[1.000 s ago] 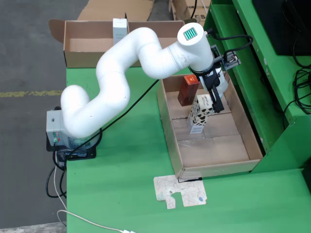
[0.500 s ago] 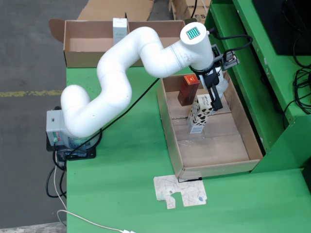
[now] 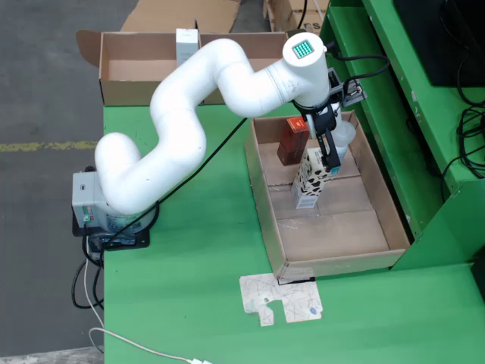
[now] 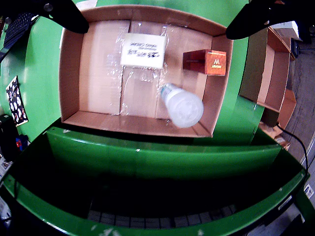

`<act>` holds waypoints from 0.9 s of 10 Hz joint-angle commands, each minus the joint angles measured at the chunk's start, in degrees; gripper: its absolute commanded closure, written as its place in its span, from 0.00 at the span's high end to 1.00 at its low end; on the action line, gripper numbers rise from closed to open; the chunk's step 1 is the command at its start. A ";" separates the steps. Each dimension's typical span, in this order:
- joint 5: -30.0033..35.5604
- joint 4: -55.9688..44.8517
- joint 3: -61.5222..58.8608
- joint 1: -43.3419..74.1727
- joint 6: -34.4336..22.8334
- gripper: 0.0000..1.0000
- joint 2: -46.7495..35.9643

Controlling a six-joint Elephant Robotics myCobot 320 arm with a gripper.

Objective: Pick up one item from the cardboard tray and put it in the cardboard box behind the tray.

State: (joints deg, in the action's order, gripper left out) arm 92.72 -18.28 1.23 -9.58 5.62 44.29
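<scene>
**Arm hung over the tray with its fingers spread and empty**

From the fixed view, the white jointed arm [image 3: 182, 114] reached from its grey base at the table's left edge across the green tabletop [image 3: 189, 288]. Its black gripper [image 3: 328, 152] hung over the far end of the shallow brown cardboard tray [image 3: 265, 205]. That was sensible, since all the goods were crowded at that end. The near half of the tray lay bare. An upright white carton with black speckled print [image 3: 309, 180] stood there. An orange-red box [image 3: 293, 140] was just behind it, and a pale translucent bottle [image 3: 345, 140] was partly hidden by the wrist. The open brown cardboard box [image 3: 136, 72] waited close by at the table's back, beyond the tray.

From the gripper's own camera, the two dark fingers [image 4: 69, 14] sat in the upper corners. They were spread wide with nothing between them. The jaws were therefore open and empty. Below lay the carton's white top [image 4: 143, 50], the orange-red box [image 4: 205, 62] and the bottle's cap end [image 4: 182, 105]. Nothing had yet been lifted, I judged.
</scene>
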 commanded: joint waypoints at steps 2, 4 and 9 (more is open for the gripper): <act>-0.46 -2.82 -1.23 -2.82 2.23 1.00 -1.52; -1.11 -5.19 -1.23 -3.99 3.34 1.00 -1.08; -1.45 -3.85 -1.23 -2.04 2.23 1.00 1.65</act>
State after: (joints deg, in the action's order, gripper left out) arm 91.66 -24.43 1.23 -12.74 8.61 45.79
